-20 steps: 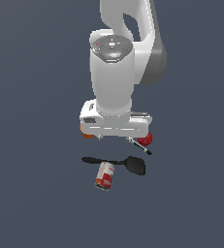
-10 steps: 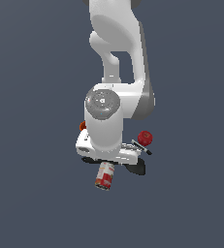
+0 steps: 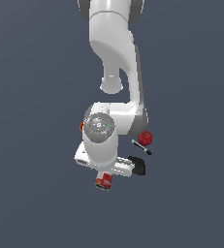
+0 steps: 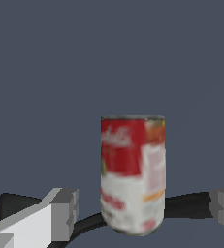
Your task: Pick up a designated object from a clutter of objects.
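In your wrist view the gripper (image 4: 142,213) stands wide apart, one grey fingertip (image 4: 65,213) on either side of the red-and-white can (image 4: 132,174), and neither pad touches the label. The can lies between them on the dark grey floor (image 4: 108,58), its metallic end rim showing at the far edge, with the black spatula (image 4: 31,206) running beneath and behind it. From the exterior view you see the arm's wrist and hand (image 3: 104,162) low over the clutter, covering the upper part of the can (image 3: 104,182), whose red-and-white end pokes out just under the hand. The spatula's black blade (image 3: 138,165) sits just beside the hand toward the exterior view's right. Farther that way lie the black-and-white marker (image 3: 142,147) and, close to it, the red ball (image 3: 145,138). A sliver of the orange cup (image 3: 81,127) shows at the wrist's edge on the exterior view's left.
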Available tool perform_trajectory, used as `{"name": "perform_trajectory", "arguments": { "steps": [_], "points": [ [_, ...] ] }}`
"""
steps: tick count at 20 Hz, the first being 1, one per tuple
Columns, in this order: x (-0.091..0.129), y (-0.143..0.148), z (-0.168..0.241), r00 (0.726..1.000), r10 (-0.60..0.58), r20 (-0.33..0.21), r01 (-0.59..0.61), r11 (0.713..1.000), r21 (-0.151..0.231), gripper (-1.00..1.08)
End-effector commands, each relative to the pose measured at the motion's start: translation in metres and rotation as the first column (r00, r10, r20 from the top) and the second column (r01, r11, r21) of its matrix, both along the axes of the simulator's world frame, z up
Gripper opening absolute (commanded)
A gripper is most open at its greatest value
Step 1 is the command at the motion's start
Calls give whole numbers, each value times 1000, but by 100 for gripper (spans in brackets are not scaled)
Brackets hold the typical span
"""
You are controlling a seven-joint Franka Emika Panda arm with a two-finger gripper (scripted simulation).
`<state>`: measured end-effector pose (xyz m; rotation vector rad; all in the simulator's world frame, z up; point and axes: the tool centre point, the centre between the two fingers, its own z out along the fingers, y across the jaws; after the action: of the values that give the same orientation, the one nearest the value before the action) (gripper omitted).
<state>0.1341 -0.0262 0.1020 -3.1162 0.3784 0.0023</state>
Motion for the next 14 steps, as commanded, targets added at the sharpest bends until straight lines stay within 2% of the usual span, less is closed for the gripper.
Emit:
{"name": "perform_trajectory", "arguments": {
  "steps": [1,8,14],
  "points": [
    [2,-2,-6,1000,-6,1,6,1000,-2,100],
    [2,-2,-11,1000,-7,0,7,1000,-2,100],
    [1,-2,-38,1000,-8,1,8,1000,-2,100]
  ]
}}
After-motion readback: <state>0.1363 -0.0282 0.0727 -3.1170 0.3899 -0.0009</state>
